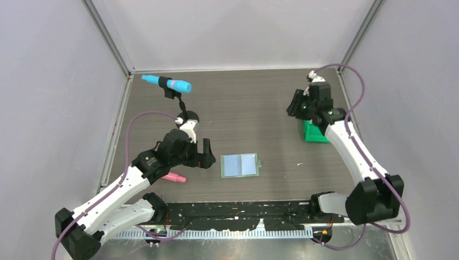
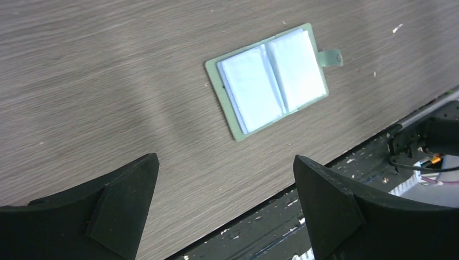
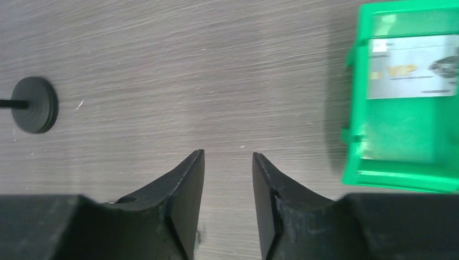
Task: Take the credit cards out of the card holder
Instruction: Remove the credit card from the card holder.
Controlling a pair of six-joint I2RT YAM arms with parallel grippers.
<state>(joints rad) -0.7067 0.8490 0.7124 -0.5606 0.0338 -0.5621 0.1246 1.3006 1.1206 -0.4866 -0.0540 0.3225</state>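
Card holder (image 2: 269, 81) lying open flat, grey-green border, two pale bluish pockets

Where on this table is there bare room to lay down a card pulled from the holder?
Bare wood lies between the card holder and the green bin, and across the far middle between the blue object on its stand and the right gripper. Left of the holder is crowded: the left gripper and a pink object.
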